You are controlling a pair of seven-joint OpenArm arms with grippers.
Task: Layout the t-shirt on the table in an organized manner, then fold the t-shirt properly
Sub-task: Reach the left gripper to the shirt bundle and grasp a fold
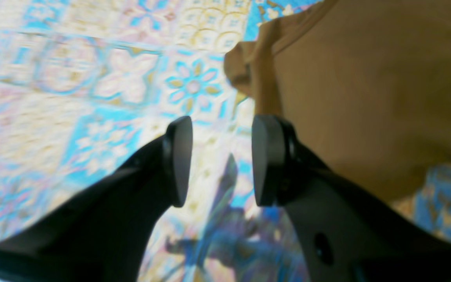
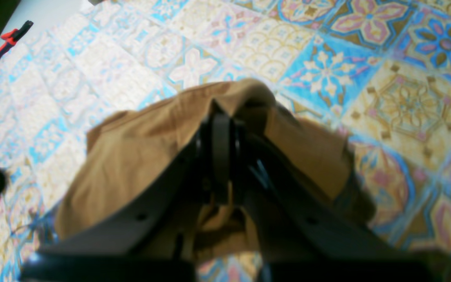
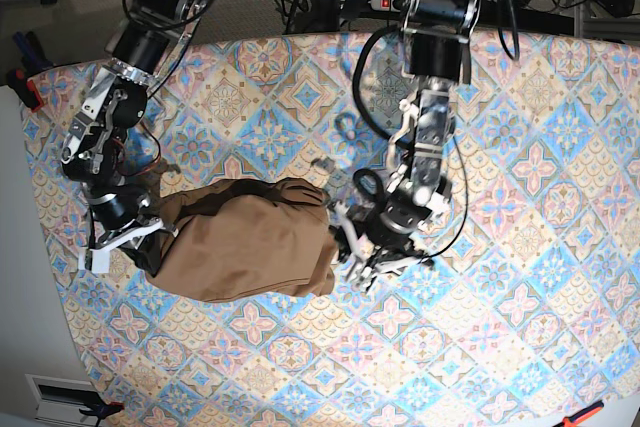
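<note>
The t-shirt (image 3: 245, 237) lies bunched on the table (image 3: 500, 127). The right end effector (image 2: 221, 129) is clenched on its cloth; the left end effector (image 1: 221, 160) stands released beside its edge.

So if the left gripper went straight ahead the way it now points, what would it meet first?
Probably the table. The open left gripper has only patterned cloth between its jaws; the t-shirt lies just beside that line, though depth is unclear.
</note>
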